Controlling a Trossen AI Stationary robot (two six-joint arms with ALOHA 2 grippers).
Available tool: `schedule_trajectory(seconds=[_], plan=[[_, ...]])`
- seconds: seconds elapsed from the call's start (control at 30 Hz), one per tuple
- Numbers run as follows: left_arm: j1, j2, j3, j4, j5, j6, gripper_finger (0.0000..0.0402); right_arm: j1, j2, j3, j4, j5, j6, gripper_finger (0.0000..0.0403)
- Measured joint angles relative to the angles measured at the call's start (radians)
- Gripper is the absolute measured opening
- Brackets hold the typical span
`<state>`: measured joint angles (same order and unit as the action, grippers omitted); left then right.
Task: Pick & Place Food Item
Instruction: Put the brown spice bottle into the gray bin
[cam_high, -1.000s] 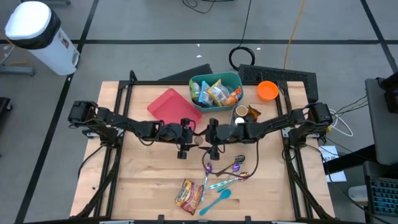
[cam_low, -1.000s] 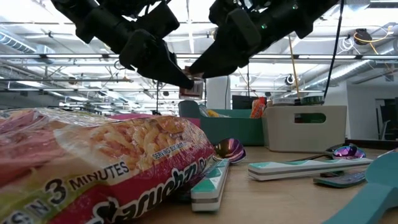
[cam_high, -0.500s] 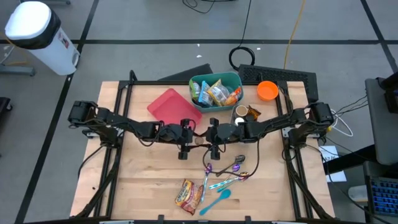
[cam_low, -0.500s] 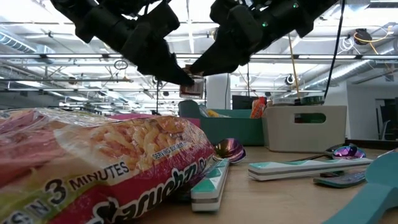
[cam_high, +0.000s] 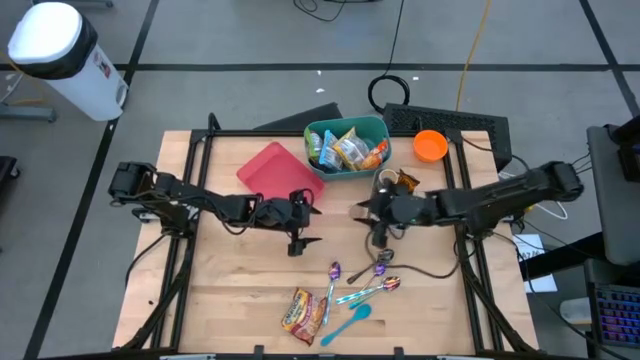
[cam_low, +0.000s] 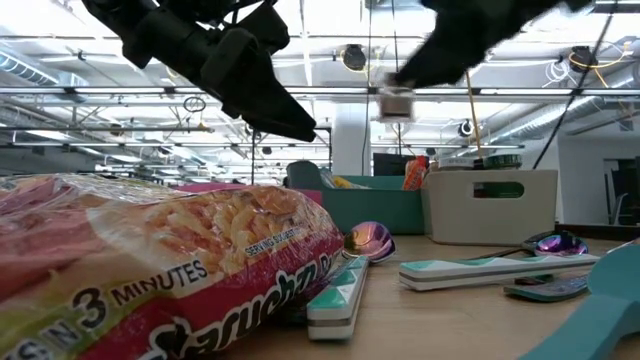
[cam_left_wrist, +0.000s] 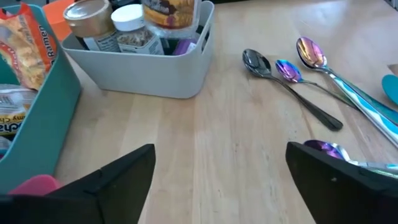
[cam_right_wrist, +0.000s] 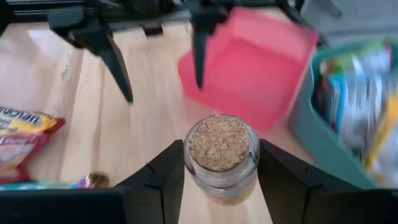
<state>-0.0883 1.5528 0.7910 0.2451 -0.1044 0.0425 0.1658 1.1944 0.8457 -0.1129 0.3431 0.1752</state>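
My right gripper (cam_right_wrist: 219, 180) is shut on a small glass jar with a cork lid (cam_right_wrist: 219, 144). It holds the jar above the table's middle, near the grey bin (cam_high: 395, 183). The jar also shows in the low view (cam_low: 397, 103). My left gripper (cam_high: 312, 222) is open and empty a little left of the table's middle, its fingers (cam_left_wrist: 124, 171) wide apart over bare wood. A pink ramen packet (cam_high: 303, 310) lies flat near the front edge. A teal bin (cam_high: 345, 147) with snack packs stands at the back. My right gripper pinches the jar's glass sides (cam_right_wrist: 190, 169), just below the cork lid, between its two fingers (cam_right_wrist: 163, 177). The jar stands upright in the hold, cork up, lifted clear of the table.
A red tray (cam_high: 278, 170) lies at the back left of the middle. An orange bowl (cam_high: 430, 146) stands at the back right. Several spoons (cam_high: 368, 280) and a teal spatula (cam_high: 350, 320) lie near the front, next to the ramen packet.
The jar was between both grippers at the table's middle. My right gripper has carried it up and toward the table's right edge, away from my left gripper. The jar has stayed upright.
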Motion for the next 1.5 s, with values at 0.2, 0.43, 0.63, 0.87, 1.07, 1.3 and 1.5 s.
schedule_trajectory(seconds=[0.2,0.43,0.63,0.87,1.07,1.3,1.5], plan=[[0.0,0.0,0.0,0.001,0.0,0.0,0.0346,0.006,-0.146,-0.118,-0.108,-0.001,0.172,0.0156],[0.0,0.0,0.0,0.009,0.0,-0.002,0.035,-0.001,-0.207,-0.147,-0.262,0.027,0.24,0.0156],[0.0,0.0,0.0,0.014,0.0,0.0,0.0351,-0.017,-0.181,-0.147,-0.287,0.026,0.25,0.0156],[0.0,0.0,0.0,0.014,0.0,-0.002,0.0351,-0.058,-0.107,-0.147,-0.281,0.027,0.265,0.0156],[0.0,0.0,-0.001,0.014,0.0,0.002,0.0351,-0.046,-0.072,-0.214,-0.16,0.085,0.296,0.0156],[0.0,0.0,-0.001,0.014,0.0,0.001,0.0351,-0.059,-0.077,-0.272,-0.063,0.092,0.29,0.0156],[0.0,0.0,-0.001,0.014,0.0,0.001,0.0351,-0.063,-0.073,-0.272,-0.071,0.084,0.286,0.0156]])
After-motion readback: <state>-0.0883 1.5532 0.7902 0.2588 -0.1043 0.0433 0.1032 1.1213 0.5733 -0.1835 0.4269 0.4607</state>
